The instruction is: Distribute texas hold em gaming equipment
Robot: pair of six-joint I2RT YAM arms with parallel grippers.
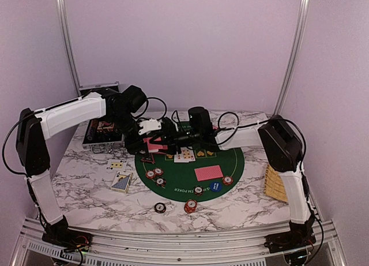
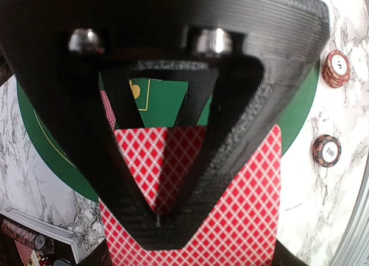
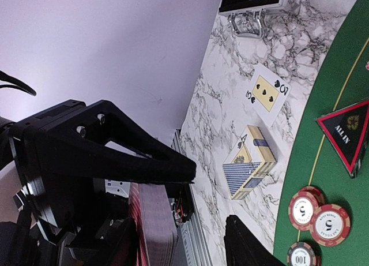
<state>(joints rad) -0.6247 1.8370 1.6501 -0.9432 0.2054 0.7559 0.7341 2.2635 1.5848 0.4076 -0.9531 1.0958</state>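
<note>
Left tool [image 2: 158, 218]: clamped on the red-backed cards [image 2: 230, 220], holding them above the far left part of the green felt mat [image 1: 233, 162].
Right tool [image 3: 210, 197]: its 2 fingers stand partly apart and I see nothing gripped.
Where the cards are: in the air between my 2 tools, not on the tabletop [image 1: 86, 191]. In the right wrist view the edge of the stack lies in the gap between my right fingers.
Key relation: the stack lies just left of my right tool, tip to tip with my left one.
Long axis: I cannot tell it; the card backs spread past both sides of my left fingers.
Nearer arm: the right, the only free one.
Next move, my judgement: pinch 1 card off and draw it right.
Risk, my judgement: taking several cards together.
</note>
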